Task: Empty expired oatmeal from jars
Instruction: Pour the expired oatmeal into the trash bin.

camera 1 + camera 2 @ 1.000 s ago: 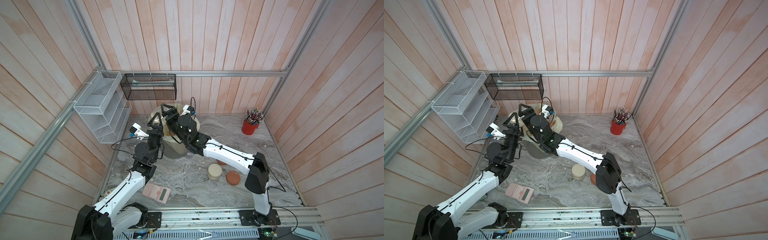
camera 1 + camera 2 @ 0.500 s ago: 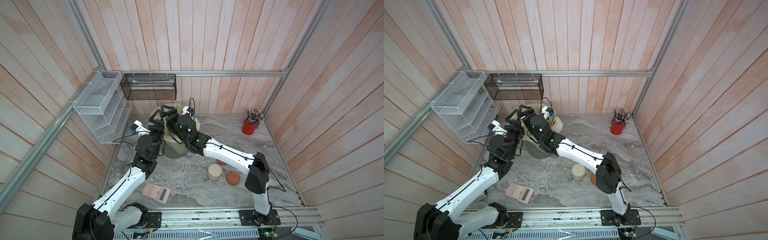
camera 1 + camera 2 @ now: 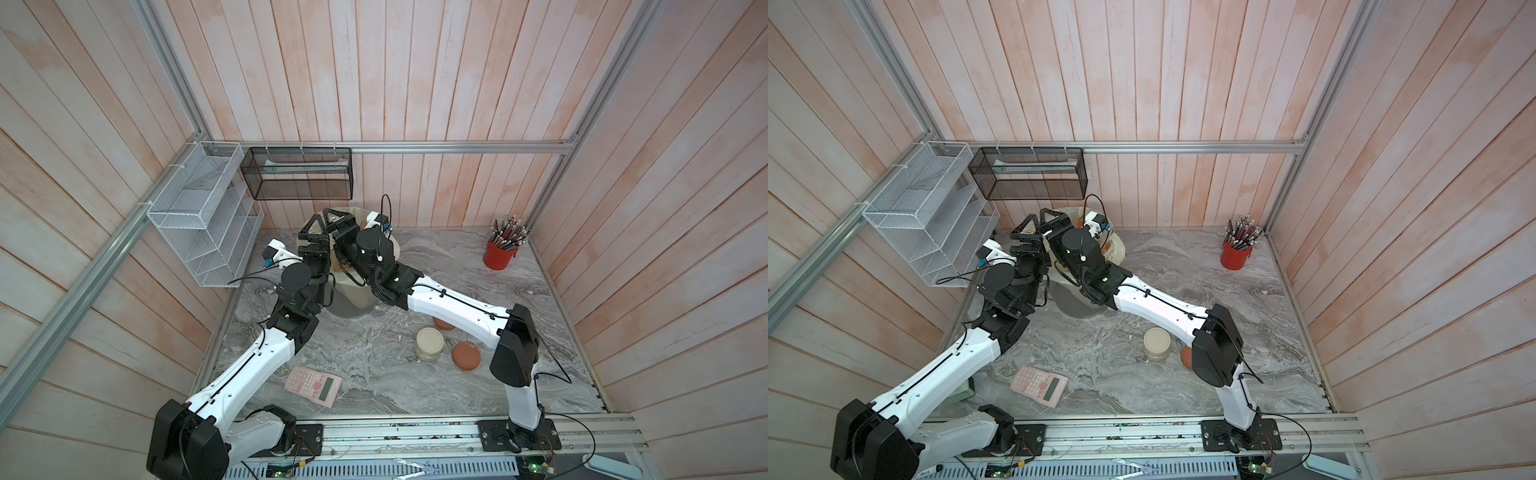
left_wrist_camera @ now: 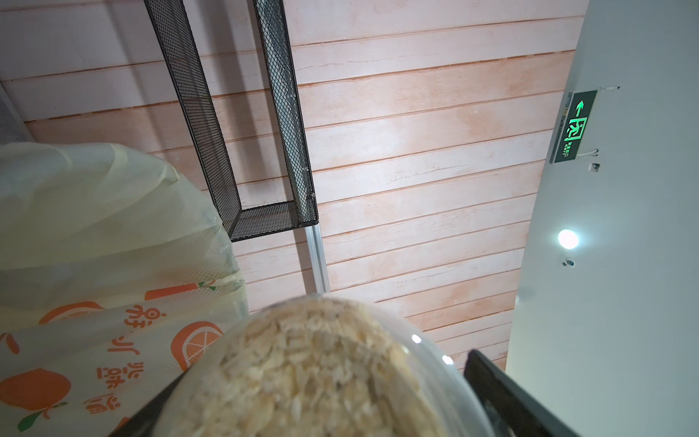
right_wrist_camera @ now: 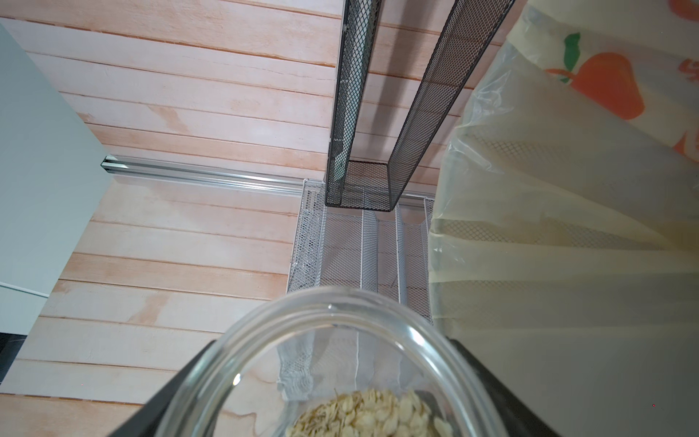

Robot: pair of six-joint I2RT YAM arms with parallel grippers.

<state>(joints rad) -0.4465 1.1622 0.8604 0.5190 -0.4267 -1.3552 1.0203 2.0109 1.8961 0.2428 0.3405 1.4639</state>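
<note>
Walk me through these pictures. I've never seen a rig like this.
Two white robot arms stand on a rail at the edge of a marble table. Both top views look down on the whole scene, and each wrist view looks along one arm's claw. The left claw grips a full jar of oatmeal. The right claw grips a nearly empty jar. Both are at the lined bin. On the table are a cream-lidded jar, a terracotta lid, a pink calculator and a red pencil cup.
</note>
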